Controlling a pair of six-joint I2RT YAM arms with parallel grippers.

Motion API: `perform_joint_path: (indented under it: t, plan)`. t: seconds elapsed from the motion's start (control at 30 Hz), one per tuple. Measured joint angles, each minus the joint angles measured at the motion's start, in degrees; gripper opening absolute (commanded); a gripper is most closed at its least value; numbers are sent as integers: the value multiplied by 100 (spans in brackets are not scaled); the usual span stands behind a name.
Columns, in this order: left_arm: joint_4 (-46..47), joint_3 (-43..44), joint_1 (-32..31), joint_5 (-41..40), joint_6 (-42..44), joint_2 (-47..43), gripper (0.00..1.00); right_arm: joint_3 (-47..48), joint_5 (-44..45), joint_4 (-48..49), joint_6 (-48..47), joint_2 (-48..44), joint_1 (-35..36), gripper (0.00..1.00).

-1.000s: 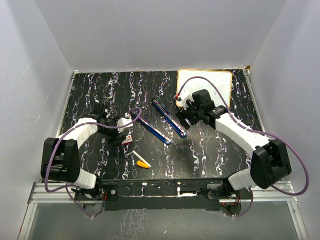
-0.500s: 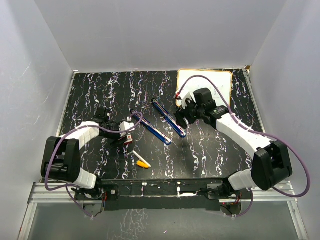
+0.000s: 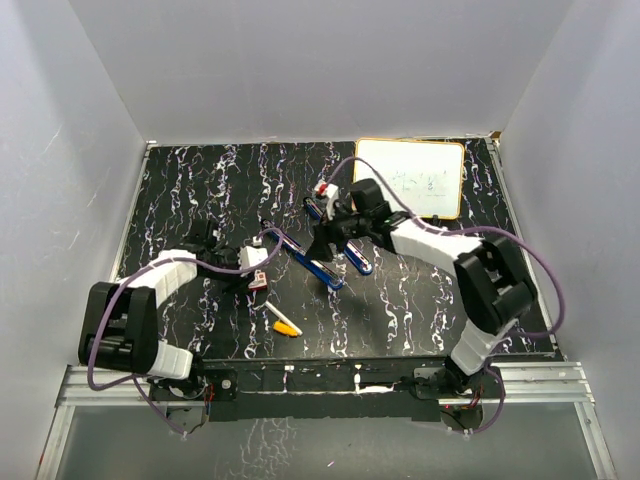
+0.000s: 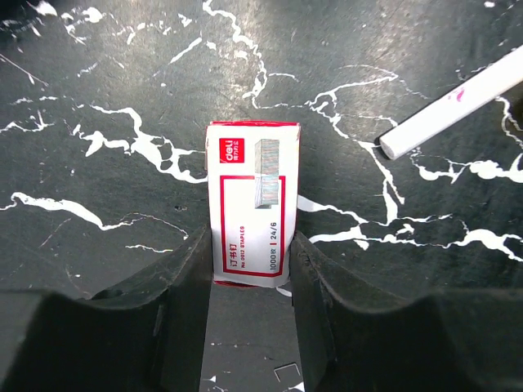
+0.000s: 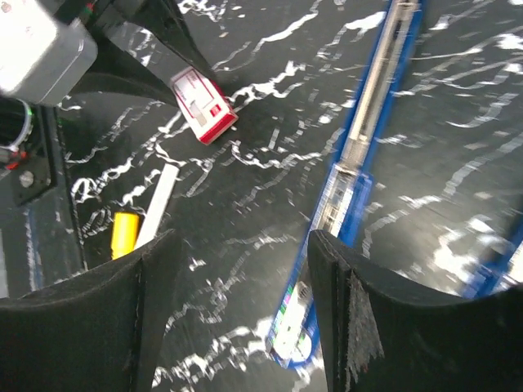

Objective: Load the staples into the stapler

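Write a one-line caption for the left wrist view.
Left gripper grips the red-and-white staple box; white marker beyond.

staples box [image 4: 252,202] left of stapler [image 3: 322,271] | marker [image 3: 284,320] before both | whiteboard [image 3: 410,178] behind

left wrist marker [image 4: 458,102]: cut by right edge | right wrist stapler [image 5: 364,114]: top end cut off, blurred

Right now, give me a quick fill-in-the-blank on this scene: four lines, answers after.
1. The left gripper is closed on the staples box, printed white and ___.
2. The right gripper hangs over the stapler with its jaws ___.
3. The stapler's body is ___.
4. The white marker has a ___ object beside it.
Missing words: red; open; blue; yellow.
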Motion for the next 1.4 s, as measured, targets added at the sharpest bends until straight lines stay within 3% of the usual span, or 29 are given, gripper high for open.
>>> perform_joint_path:
  t: [0.4, 0.73, 1.2, 1.4]
  plan:
    - [-96, -140, -20, 389, -50, -901, 29, 522, -472, 859, 1241, 1720, 807, 64]
    - [-273, -140, -20, 538, -116, -1049, 29, 916, -933, 1388, 2098, 2203, 907, 61]
    - [-374, -140, -48, 540, -92, -1049, 30, 1233, -1248, 1530, 2424, 2581, 1069, 49]
    - [-380, -140, -63, 538, -63, -1049, 31, 1235, -1259, 1458, 2358, 2664, 1067, 62]
